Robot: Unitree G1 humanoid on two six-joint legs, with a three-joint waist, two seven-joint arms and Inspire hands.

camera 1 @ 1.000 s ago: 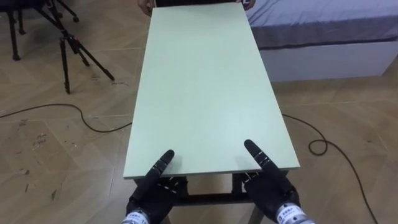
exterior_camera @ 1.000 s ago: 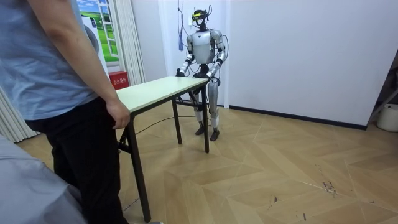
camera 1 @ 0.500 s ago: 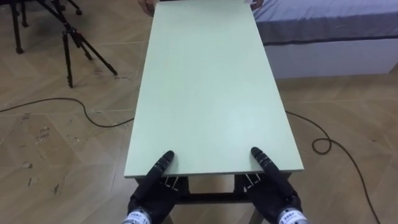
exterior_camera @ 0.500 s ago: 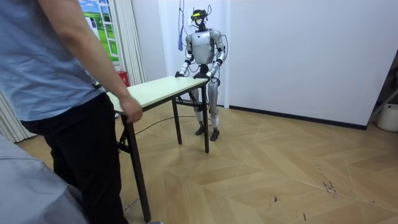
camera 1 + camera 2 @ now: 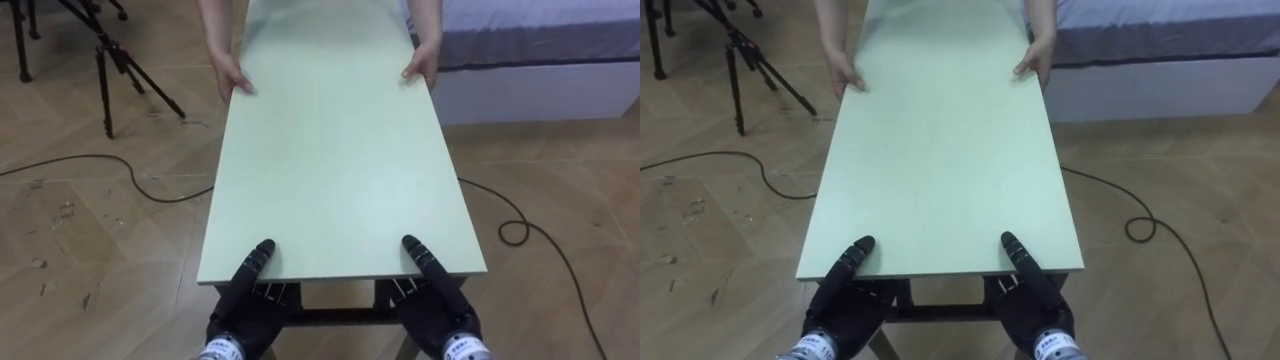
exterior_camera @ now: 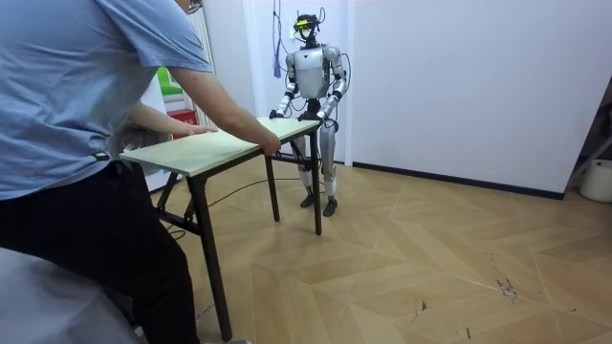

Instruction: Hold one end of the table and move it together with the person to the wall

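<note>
Two robot hands sit at the near short edge of the surface (image 5: 330,170), the left robot hand (image 5: 245,300) by one corner and the right robot hand (image 5: 435,295) by the other. Each laps onto the top from below. The rest is hidden under the board, so I cannot tell how far closed they are.

Change: half a second back the person's hand (image 5: 232,78) and other hand (image 5: 420,65) were at the far corners. Now both are on the long sides, closer to the robot hands, and the person is bent forward. This is likely a re-grip, with the carry about to resume.

The surface is a flat, matte, pale green rectangular board on a dark metal frame (image 5: 335,318). The floor (image 5: 90,240) is wood parquet. A bed (image 5: 540,50) lies beyond the right robot hand and a black tripod (image 5: 105,70) beyond the left.
</note>
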